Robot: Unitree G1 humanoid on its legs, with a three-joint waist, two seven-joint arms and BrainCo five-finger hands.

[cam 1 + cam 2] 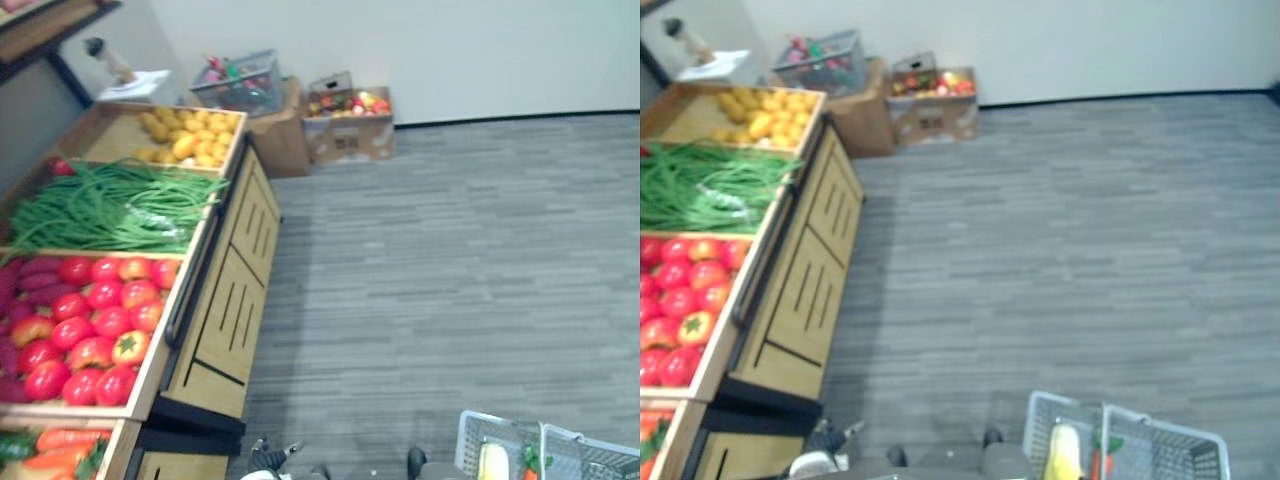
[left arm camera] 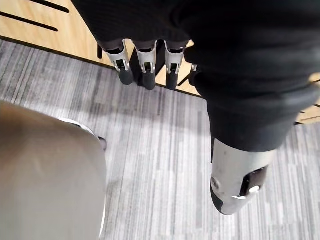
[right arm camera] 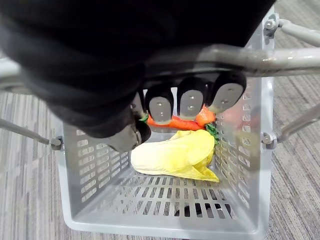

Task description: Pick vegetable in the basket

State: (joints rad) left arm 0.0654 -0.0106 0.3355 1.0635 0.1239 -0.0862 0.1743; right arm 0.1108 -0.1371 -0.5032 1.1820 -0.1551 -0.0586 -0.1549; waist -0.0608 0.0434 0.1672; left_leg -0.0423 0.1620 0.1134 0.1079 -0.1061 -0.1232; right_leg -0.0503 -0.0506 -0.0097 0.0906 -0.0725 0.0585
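Basket [image 3: 90,170]: where is it?

Hanging at my right side over the floor [image 1: 450,260]. My right hand [image 3: 180,102] has its fingers curled round the handle [image 3: 260,57].

What's inside?

One yellow vegetable [image 3: 175,157] and two carrots [image 3: 180,123], touching each other; my fingers partly hide the carrots.

And the left hand [image 2: 146,67]?

It hangs beside the counter [image 2: 50,30], near its wooden side, with fingers straight and nothing held.

What's on the counter?

Nearest me are carrots [image 1: 60,445], then a crate of tomatoes [image 1: 95,325], then green beans [image 1: 110,205], then yellow produce [image 1: 190,135] at the far end. Beyond that, boxes [image 1: 350,125] stand against the wall.
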